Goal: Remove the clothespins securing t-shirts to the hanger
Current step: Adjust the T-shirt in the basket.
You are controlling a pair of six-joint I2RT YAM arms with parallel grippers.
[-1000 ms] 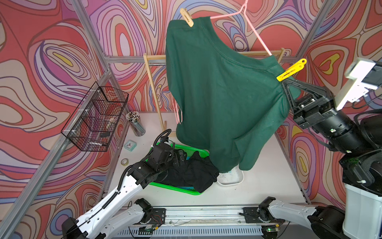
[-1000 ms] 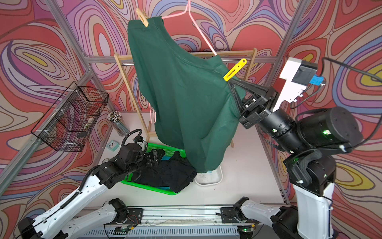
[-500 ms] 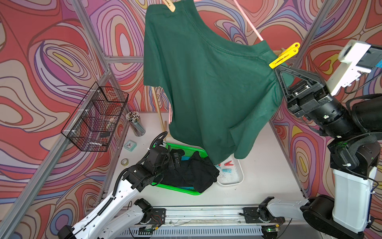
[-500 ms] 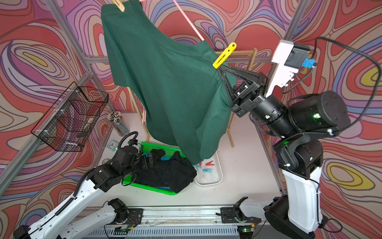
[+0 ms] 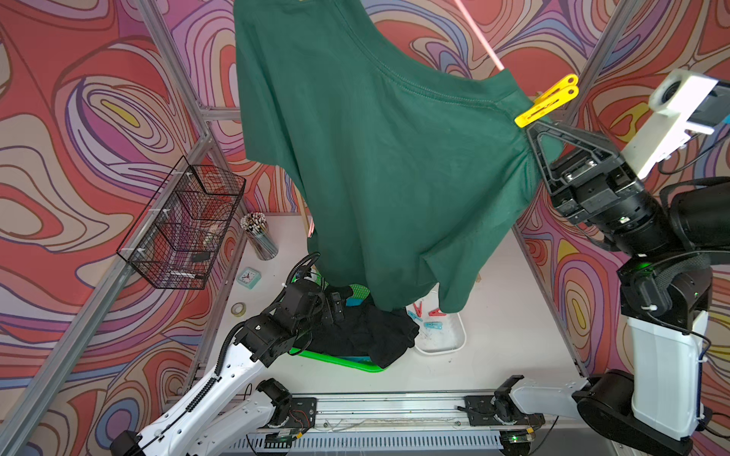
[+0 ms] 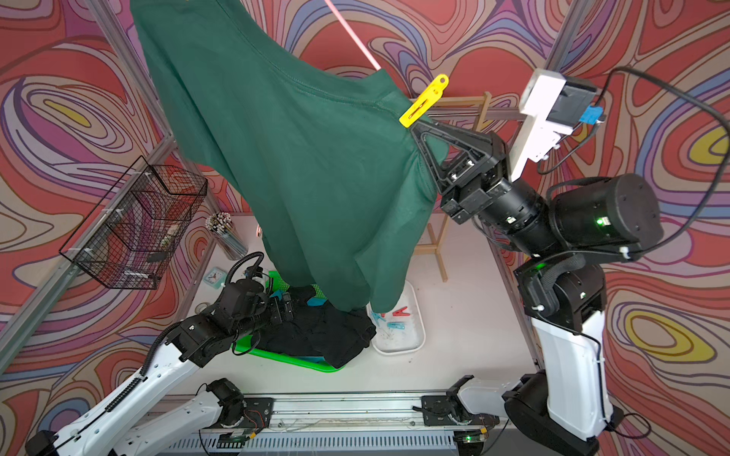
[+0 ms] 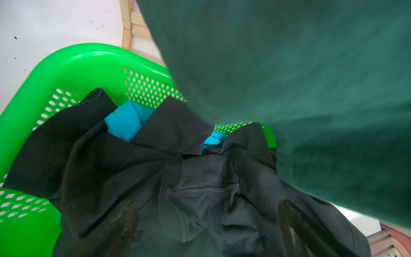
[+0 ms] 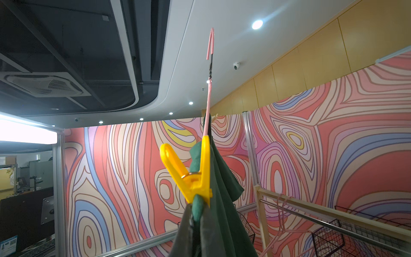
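Clenching the green shirt (image 5: 375,158) just under its yellow clothespin (image 5: 547,100), the right hand (image 5: 531,133) holds it high — the left hand (image 5: 339,304) hangs unclenched over the black shirt (image 5: 371,335) in the basket (image 5: 343,361).

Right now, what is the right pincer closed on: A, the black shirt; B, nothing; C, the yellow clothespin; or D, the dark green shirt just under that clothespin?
D: the right pincer pinches a fold of the dark green shirt right beneath the yellow clothespin.
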